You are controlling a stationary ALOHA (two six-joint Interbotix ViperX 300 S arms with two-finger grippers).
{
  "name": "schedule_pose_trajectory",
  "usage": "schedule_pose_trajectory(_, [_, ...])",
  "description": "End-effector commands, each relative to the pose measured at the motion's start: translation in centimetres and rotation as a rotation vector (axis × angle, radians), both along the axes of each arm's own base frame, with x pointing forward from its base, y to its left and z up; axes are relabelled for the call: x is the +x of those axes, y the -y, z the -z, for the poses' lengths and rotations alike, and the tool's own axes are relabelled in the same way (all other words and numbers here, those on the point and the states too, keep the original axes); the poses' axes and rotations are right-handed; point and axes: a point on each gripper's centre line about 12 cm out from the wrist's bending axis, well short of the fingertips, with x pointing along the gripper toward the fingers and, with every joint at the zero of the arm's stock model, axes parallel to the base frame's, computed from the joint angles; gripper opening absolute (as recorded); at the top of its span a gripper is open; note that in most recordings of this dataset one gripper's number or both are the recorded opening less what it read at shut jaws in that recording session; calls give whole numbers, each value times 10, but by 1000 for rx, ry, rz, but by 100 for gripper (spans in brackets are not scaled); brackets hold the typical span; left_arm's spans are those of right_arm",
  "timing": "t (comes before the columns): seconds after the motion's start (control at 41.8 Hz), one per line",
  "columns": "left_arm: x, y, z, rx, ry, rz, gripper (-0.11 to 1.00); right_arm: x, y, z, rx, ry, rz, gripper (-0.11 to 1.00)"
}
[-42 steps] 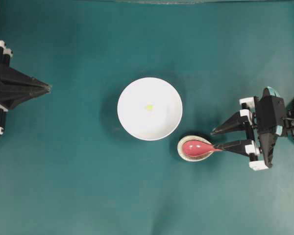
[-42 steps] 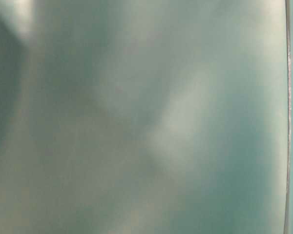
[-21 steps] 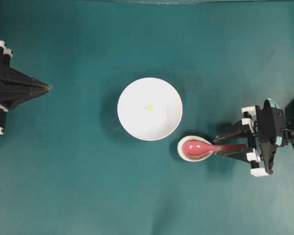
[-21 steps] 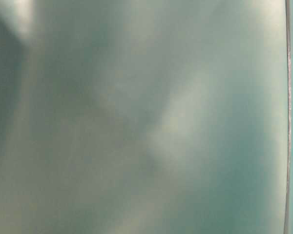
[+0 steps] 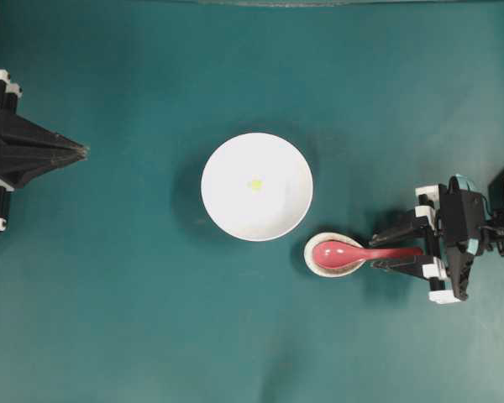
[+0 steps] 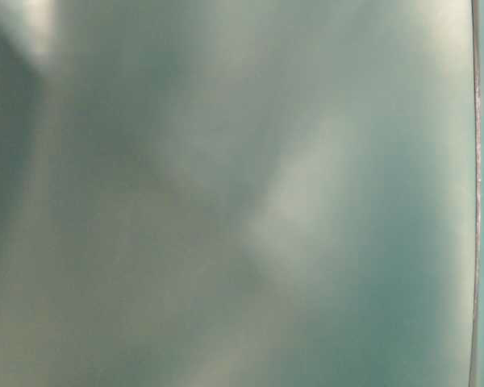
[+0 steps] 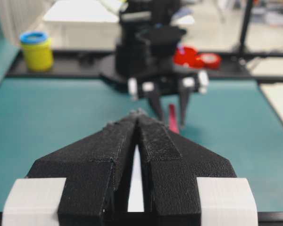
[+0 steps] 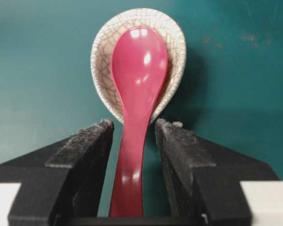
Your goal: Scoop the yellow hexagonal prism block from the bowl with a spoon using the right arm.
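Overhead view, largest first: we see the teal tabletop (image 5: 134,319); white bowl (image 5: 257,186) at centre, w/ yellow hexagonal prism block (image 5: 254,185) lying inside. Right arm (image 5: 462,237) sits at 4 o'clock of the bowl; right gripper (image 8: 132,127) fingers apart, straddling the spoon (image 8: 136,99) handle, not clamped. Spoon's scoop rests in the speckled spoon rest (image 8: 174,52). Left gripper (image 7: 138,114) fingers together, at 9 o'clock.

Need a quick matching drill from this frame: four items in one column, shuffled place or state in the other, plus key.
Items
1. yellow hexagonal prism block
2. spoon
3. left gripper
4. right gripper

Place or state
A. scoop lying in the speckled spoon rest
B. jaws shut, far from the dishes
C. inside the bowl
D. jaws open, one on each side of the handle

Pairs: 1-C, 2-A, 3-B, 4-D
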Motion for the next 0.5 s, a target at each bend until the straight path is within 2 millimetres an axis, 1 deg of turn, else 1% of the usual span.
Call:
schedule_pose_trajectory(0.0, [3, 0, -8, 6, 17, 1, 0, 2, -2, -3, 4, 17, -3, 49])
schedule_pose_trajectory(0.287, [3, 0, -7, 9, 15, 0, 0, 2, -2, -3, 4, 16, -3, 48])
schedule_pose_trajectory(0.383, [3, 0, -7, 9, 15, -1, 0, 2, -2, -3, 4, 14, -3, 42])
schedule_pose_trajectory(0.478, [3, 0, -7, 9, 15, -1, 0, 1, -1, -3, 3, 14, -3, 30])
